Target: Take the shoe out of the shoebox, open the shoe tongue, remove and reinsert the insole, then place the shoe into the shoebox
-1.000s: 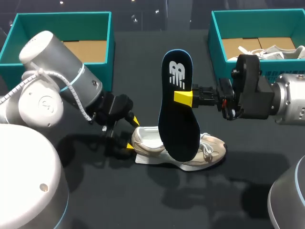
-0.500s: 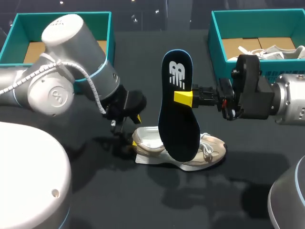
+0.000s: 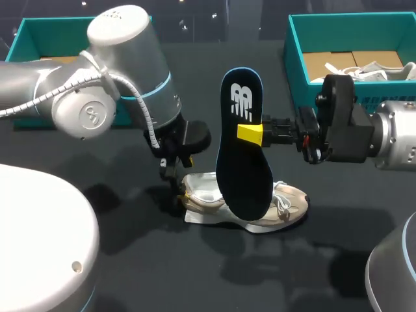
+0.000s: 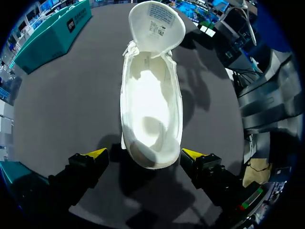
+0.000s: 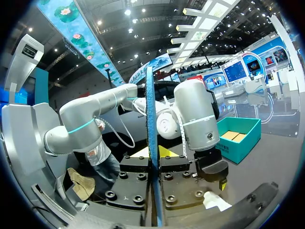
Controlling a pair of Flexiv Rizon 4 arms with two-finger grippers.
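There are two teal shoeboxes, left (image 3: 14,62) and right (image 3: 296,53), two shoes (image 3: 287,200), one insole (image 3: 244,159), and two hands, left (image 4: 144,154) and right (image 3: 250,134).

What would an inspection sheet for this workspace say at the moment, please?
Surface: dark table.
Job's things: shoe on its sole mid-table, tongue pulled open, no insole inside; insole held upright above it; teal left box and right box at the far edge, second shoe in the right one.
Clutter: nothing seen.
Grippers: left gripper open, straddling the heel; right gripper shut on the insole.
Cables: coiled white cable along the left arm.
Surroundings: exhibition hall with ceiling lights and display screens.
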